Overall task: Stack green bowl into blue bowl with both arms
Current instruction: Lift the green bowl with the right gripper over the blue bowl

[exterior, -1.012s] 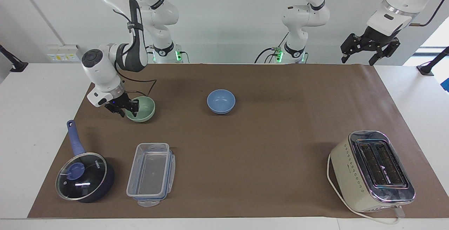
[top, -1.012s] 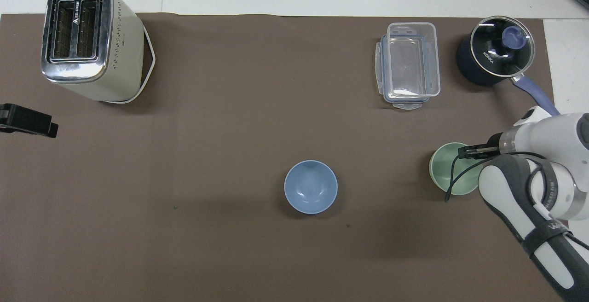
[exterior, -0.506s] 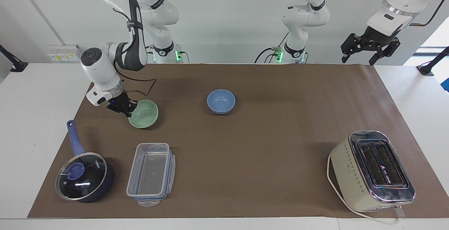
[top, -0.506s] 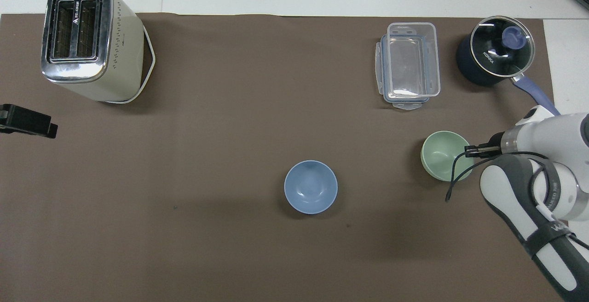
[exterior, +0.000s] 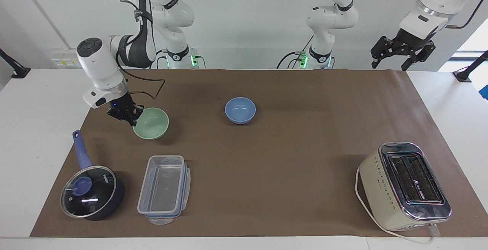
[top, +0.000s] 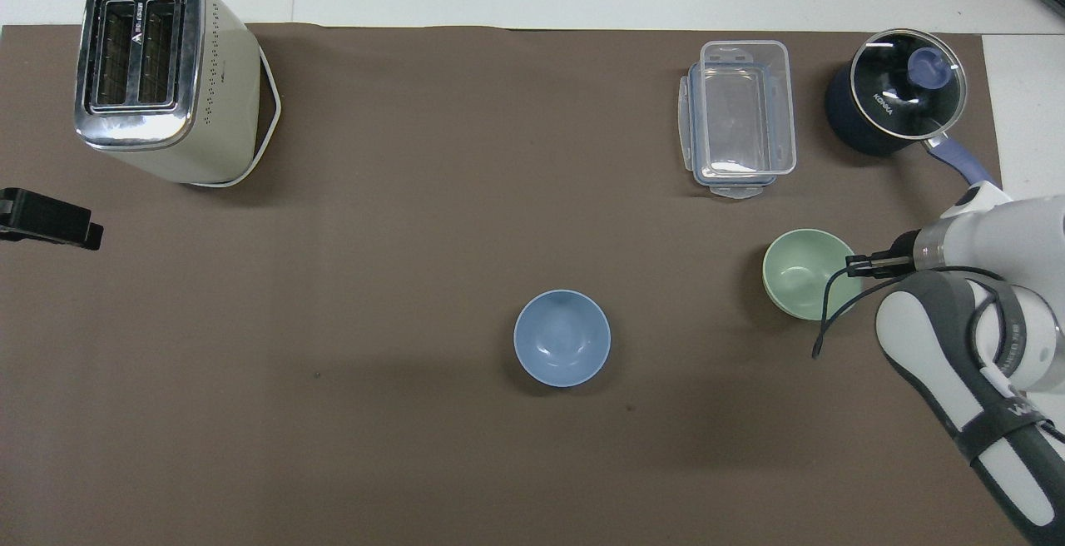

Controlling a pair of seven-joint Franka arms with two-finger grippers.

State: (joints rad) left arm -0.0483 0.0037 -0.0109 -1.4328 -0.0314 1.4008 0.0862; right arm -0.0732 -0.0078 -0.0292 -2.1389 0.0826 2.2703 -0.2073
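A brown mat covers the white table (exterior: 23,128), and a plain pale wall stands at the robots' end. The right hand (exterior: 133,117) is clamped on the rim of the green bowl (exterior: 152,128), at the side toward the right arm's end of the table, and the bowl looks tilted and raised a little off the mat, with its shadow under it. The blue bowl (exterior: 240,110) stands upright near the middle of the table, well apart from the green one and a little nearer to the robots. The left hand (exterior: 398,53) waits high over the corner of the mat at the left arm's end, its fingers spread wide and holding nothing. To do this step well, I think the right arm should lift the bowl clear of the mat before it travels, keep it as level as the rim grip allows, and bring it centred over the blue bowl or to a place where the left hand can take it. A grip on one edge can let the bowl swing or slip, so a slow move seems wise. In the overhead view the right hand's fingers and a cable cover one edge of the green bowl, so how deep the pinch sits is not clear. In that view only a dark tip of the left hand shows at the edge.
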